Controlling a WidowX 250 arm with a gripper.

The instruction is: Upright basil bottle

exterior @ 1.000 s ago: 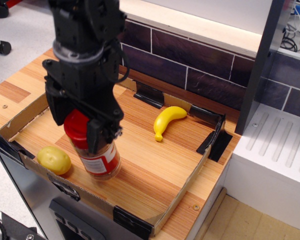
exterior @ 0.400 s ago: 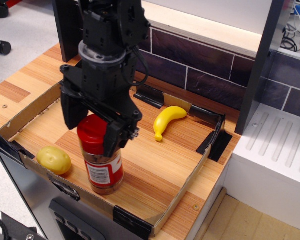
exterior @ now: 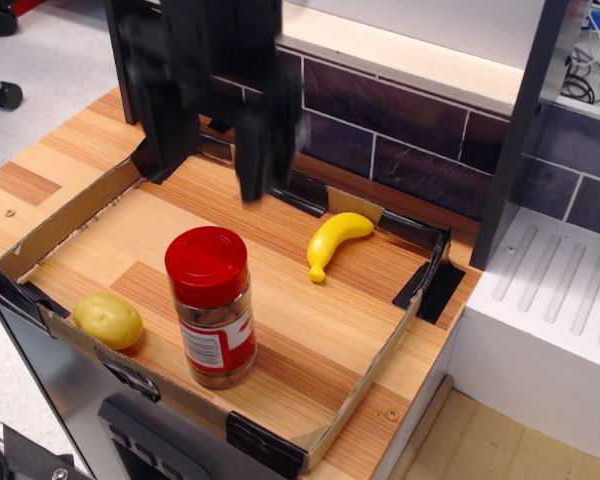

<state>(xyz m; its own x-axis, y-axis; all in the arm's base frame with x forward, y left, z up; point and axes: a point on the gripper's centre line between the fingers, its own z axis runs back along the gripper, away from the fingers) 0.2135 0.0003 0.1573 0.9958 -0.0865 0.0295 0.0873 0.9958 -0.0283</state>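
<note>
Standing: the basil bottle (exterior: 212,308) is upright on its base on the wooden counter (exterior: 310,320), red lid up, label facing front, nothing touching it.
Place: the bottle sits in the front left part of the low cardboard tray (exterior: 375,370), near the front wall.
Gripper: the gripper (exterior: 208,170) is raised above and behind the bottle, well clear of it; its two dark fingers (exterior: 258,150) hang apart with a plain gap between them and nothing in it. The picture is blurred here, so finer detail cannot be told.
Bottle looks: clear jar, wide red lid, red and white label, brownish contents.
Potato: a yellow potato (exterior: 108,320) lies at the front left corner of the tray, near the bottle but apart from it.
Banana: a yellow banana (exterior: 334,243) lies toward the back right of the tray, well apart from the bottle.
Tray corners: black clips (exterior: 432,280) hold the cardboard walls at the corners.
Behind: a dark tiled wall (exterior: 400,130) runs along the back of the counter.
Right: a white ribbed surface (exterior: 560,280) lies beside the counter.
</note>
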